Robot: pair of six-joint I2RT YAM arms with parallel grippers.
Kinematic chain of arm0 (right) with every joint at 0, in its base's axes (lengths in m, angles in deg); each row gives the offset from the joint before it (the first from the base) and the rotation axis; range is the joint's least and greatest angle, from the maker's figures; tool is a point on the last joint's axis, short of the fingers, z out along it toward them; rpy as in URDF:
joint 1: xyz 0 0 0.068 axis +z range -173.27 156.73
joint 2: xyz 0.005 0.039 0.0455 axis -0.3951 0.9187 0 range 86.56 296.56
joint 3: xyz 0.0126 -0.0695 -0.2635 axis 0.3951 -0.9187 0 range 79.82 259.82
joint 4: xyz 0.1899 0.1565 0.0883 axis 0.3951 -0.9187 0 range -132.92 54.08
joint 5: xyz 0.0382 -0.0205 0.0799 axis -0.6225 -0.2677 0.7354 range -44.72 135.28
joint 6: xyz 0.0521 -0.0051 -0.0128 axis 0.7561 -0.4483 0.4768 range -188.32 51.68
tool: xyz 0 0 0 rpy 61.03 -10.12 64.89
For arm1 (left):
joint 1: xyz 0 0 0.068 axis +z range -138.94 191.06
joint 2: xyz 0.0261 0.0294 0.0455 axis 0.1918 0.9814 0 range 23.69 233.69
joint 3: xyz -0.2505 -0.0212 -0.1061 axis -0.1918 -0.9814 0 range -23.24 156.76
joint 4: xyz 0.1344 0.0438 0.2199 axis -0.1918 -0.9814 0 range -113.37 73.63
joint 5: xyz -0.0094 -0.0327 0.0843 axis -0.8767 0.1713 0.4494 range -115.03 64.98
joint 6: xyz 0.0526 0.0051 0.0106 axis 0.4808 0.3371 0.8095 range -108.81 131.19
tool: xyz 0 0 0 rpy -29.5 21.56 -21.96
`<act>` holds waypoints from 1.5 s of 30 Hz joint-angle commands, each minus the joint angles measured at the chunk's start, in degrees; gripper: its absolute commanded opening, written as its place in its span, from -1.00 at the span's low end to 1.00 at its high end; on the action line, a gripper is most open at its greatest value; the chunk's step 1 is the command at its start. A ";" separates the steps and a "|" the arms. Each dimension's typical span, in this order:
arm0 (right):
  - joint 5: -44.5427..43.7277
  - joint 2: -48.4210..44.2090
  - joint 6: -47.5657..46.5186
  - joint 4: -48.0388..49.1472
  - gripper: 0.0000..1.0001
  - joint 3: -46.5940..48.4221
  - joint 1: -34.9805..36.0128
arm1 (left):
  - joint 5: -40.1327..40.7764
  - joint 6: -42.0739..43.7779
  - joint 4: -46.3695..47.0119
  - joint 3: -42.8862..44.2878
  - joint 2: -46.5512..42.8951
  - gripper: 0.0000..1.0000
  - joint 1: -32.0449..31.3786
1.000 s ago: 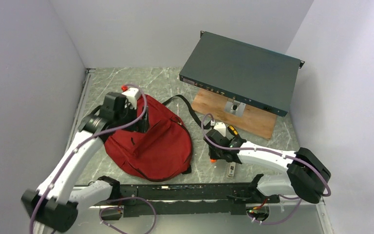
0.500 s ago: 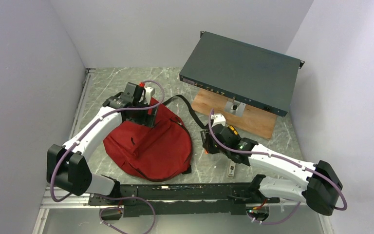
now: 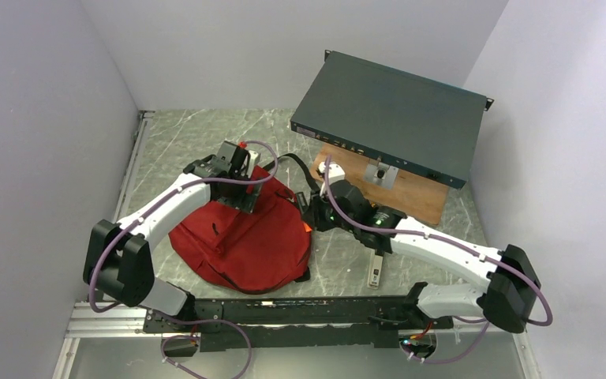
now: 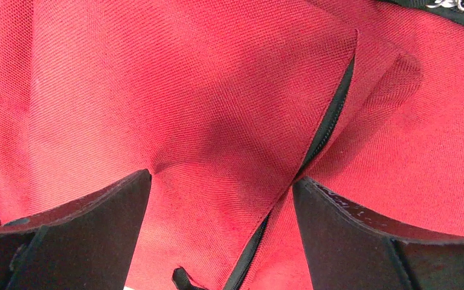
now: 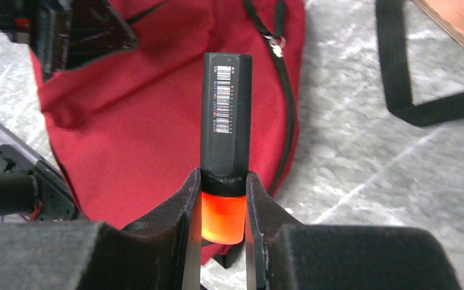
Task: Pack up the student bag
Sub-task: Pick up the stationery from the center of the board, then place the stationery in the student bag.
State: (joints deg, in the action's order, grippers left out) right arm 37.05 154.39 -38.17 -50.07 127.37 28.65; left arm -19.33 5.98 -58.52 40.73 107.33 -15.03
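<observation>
As the right gripper clenched a marker, the left gripper gaped over the student bag. Its zip likely needed parting.

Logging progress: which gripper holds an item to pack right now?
The right gripper, shut on a black marker with an orange end; the left gripper stands open over the student bag, its red fabric between the fingers, empty.

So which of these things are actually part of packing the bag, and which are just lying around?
Part of the job:
student bag
highlighter, held by the right gripper, probably going in
left gripper, open over the zip

Lying about:
teal metal box
wooden board
small stick-shaped gadget
</observation>
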 commanded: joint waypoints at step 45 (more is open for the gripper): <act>25.84 27.66 25.35 36.18 -1.00 6.23 3.91 | 3.35 3.74 11.21 -6.87 -16.61 -1.00 -0.72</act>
State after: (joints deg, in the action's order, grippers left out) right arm 58.43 179.00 -17.66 -22.38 130.15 31.19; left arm -14.13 8.01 -51.87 34.32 93.40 -15.92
